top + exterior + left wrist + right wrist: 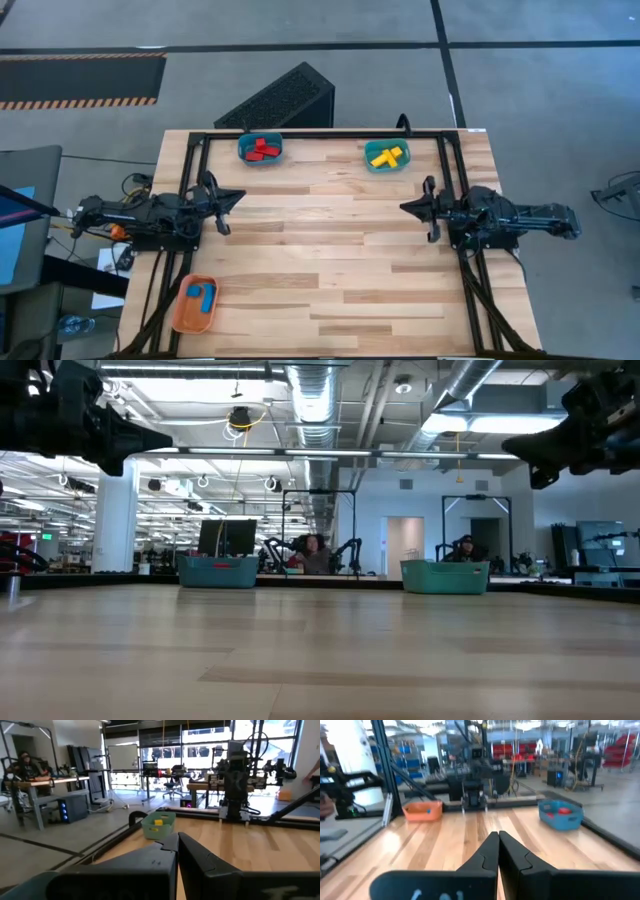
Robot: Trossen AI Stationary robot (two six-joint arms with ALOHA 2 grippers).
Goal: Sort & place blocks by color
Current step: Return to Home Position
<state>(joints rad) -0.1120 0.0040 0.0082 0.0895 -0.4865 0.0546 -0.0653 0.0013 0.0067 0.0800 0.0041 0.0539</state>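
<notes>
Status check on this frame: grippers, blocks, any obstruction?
Left gripper shut, empty, parked left side. Right gripper shut, empty, parked right side. Red blocks in one teal bin, yellow blocks in other teal bin, blue blocks in orange bin. Nothing blocking.

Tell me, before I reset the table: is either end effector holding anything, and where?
Nothing is held: left end effector and right end effector are both shut, empty.

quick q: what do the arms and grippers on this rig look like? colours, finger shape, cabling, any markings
The left arm and right arm are black and boxy. The left gripper and right gripper each have two flat black fingers tapering to a point. Loose cables and an orange piece sit by the left arm's base. Pale marks on the right gripper's body are unreadable.
</notes>
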